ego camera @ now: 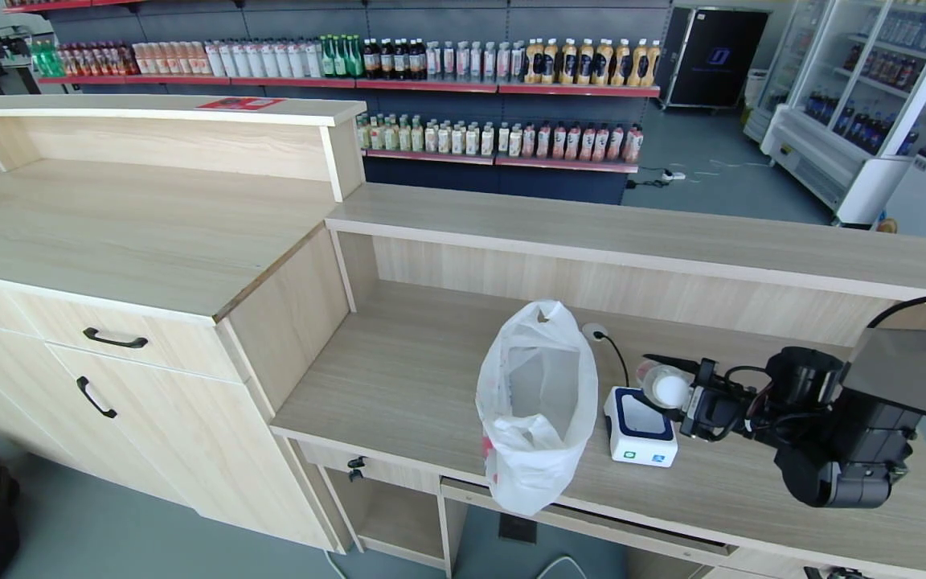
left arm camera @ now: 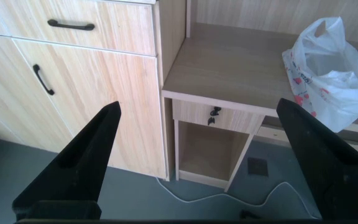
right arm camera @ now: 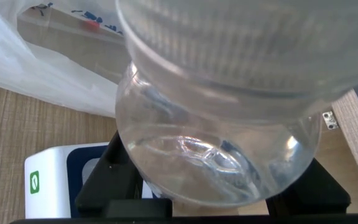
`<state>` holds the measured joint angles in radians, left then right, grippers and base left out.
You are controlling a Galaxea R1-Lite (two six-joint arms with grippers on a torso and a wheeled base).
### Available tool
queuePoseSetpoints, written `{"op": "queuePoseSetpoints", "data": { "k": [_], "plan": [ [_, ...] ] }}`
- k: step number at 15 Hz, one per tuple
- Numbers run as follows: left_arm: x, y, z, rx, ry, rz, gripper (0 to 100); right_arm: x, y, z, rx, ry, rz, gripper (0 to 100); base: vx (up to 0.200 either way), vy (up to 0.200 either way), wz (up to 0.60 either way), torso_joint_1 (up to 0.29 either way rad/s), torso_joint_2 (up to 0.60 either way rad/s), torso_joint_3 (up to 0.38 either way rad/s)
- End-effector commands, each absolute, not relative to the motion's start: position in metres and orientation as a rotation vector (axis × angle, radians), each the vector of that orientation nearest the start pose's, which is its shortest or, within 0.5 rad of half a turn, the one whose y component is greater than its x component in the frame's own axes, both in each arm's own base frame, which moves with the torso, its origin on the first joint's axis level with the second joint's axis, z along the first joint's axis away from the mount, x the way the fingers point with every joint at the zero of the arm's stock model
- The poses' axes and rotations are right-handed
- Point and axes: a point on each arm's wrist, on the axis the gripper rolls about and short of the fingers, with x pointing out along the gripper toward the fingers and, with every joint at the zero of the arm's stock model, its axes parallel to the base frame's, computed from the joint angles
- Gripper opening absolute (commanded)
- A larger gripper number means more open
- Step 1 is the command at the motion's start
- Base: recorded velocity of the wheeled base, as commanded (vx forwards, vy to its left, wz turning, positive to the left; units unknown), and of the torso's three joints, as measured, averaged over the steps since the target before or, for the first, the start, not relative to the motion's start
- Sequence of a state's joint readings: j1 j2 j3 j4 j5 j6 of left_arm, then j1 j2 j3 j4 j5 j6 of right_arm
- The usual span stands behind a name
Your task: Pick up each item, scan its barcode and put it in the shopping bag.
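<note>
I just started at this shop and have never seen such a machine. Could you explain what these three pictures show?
This is a two-armed robot at a wooden counter. The wide picture comes from a camera on its head, and the other two come from cameras on its wrists. On the counter stand an open white shopping bag and a small white scanner. The right gripper holds a clear bottle close by the scanner. The left gripper is open and holds nothing, with cabinet doors and floor beyond it.

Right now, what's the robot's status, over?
Left tool open, raised, facing the cabinet. Right tool shut on bottle, at the scanner. Bag open beside scanner, nothing blocking it.
</note>
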<state>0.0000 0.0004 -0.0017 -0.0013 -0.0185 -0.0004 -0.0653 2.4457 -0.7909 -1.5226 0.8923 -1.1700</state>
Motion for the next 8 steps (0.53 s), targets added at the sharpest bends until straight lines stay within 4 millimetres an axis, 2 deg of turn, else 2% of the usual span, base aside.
{"op": "queuePoseSetpoints", "data": {
  "k": [1, 6, 8],
  "plan": [
    [-0.023, 0.0, 0.076, 0.0, -0.003, -0.018, 100, 0.386, -0.008, -0.001, -1.038, -0.376, 0.791, 0, 0.0, 0.0, 0.0, 0.0, 0.0, 0.0],
    [-0.023, 0.0, 0.076, 0.0, -0.003, -0.018, 100, 0.387, -0.009, -0.003, -1.009, -0.363, 0.792, 0, 0.0, 0.0, 0.0, 0.0, 0.0, 0.0],
    [-0.023, 0.0, 0.076, -0.002, -0.003, -0.018, 100, 0.39, -0.01, 0.014, -0.969, -0.374, 0.775, 0, 0.0, 0.0, 0.0, 0.0, 0.0, 0.0]
  ]
}}
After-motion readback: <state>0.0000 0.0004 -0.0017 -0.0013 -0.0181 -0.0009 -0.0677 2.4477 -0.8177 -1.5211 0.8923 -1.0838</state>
